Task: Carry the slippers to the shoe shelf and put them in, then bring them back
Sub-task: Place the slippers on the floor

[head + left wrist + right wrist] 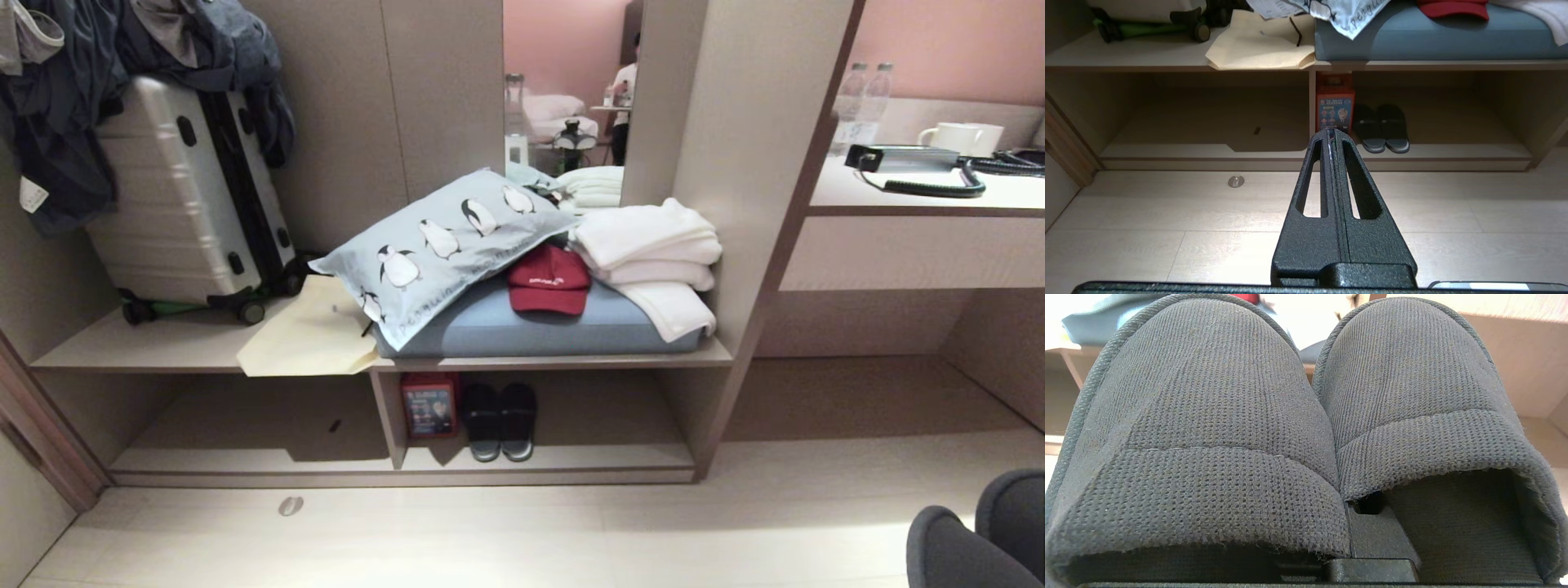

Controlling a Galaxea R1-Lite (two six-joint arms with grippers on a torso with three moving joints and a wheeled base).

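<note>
Filling the right wrist view, the slippers (1306, 428) sit side by side, toes pointing away, with the right gripper (1367, 526) pinched together on their adjoining inner edges, one dark finger showing in the gap between the two openings. The left gripper (1333, 136) hangs empty with its fingers pressed together, pointing over the pale floor (1167, 212) toward the furniture. Neither arm shows in the head view. Beyond the floor stands the shoe shelf (547, 461), a low open cubby under the bench; a red box (429, 406) stands at its left end and a pair of black slippers (500, 420) lies just beside it, leaving the right part bare. Above lie a blue cushion (571, 331), a red cap (549, 279), folded white towels (653, 245), a penguin pillow (441, 245), and a silver suitcase (188, 196). This looks like the carrying step, the pair not yet shelved. The next move likely calls for closing in low and sliding the slippers into the bare space right of the black pair, under the bench edge.
</note>
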